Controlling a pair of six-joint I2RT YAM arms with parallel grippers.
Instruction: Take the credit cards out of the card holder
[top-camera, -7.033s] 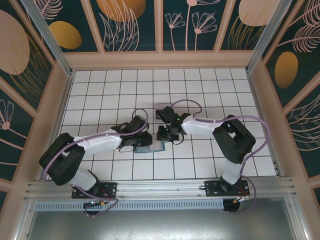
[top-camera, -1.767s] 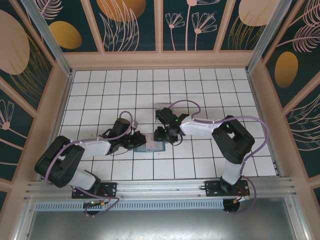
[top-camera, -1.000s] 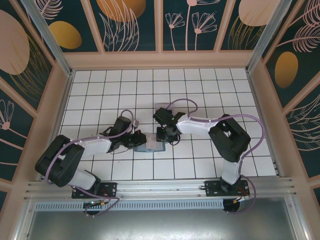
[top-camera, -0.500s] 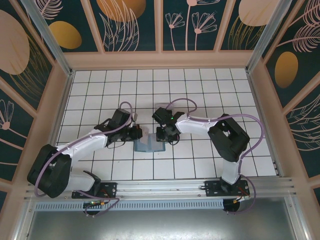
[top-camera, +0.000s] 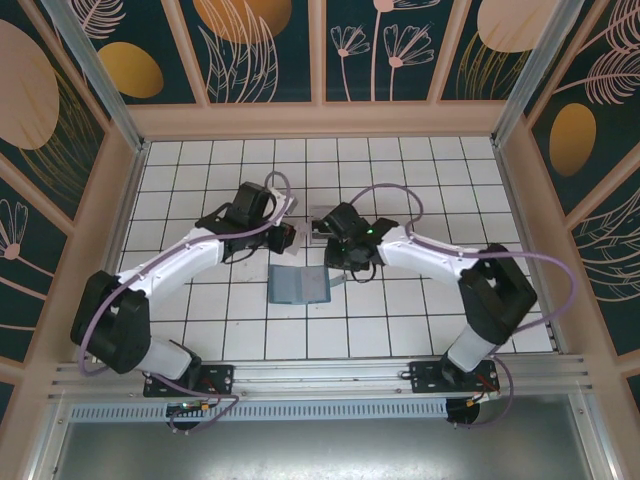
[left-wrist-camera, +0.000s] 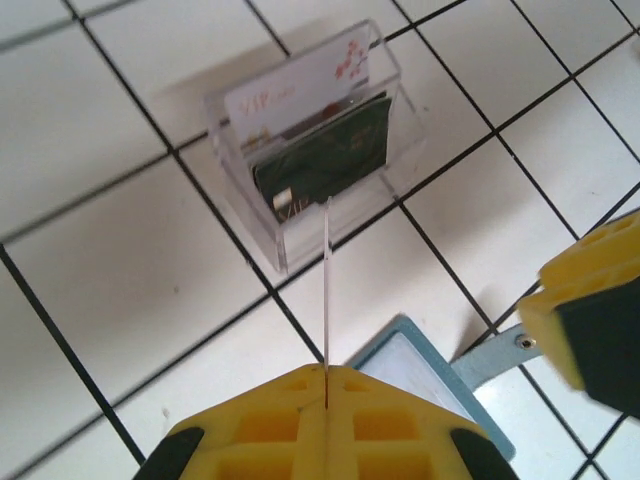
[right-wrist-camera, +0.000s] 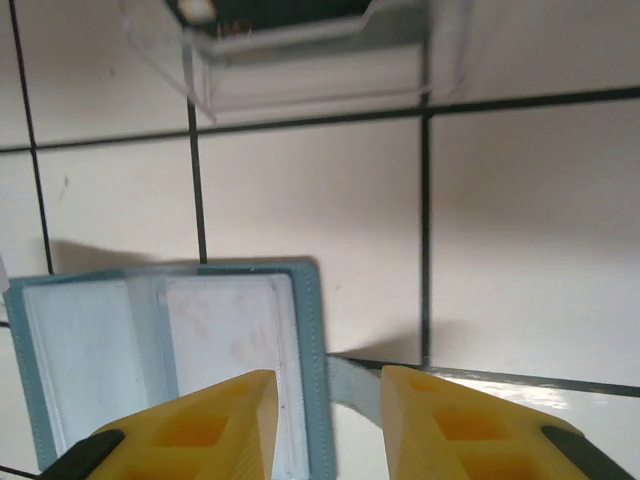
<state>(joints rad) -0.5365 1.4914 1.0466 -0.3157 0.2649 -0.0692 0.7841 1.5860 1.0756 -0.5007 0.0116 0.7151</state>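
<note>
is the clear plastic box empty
No, the clear box holds a white card and a dark green card standing in it.

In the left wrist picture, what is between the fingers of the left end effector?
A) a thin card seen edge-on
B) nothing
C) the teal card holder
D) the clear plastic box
A: the left end effector is shut on a thin card, visible as a fine line pointing toward the clear box.

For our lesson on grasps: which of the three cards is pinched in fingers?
The card seen edge-on, clamped in the left fingers. The white VIP card and the dark green card stand in the clear box.
</note>
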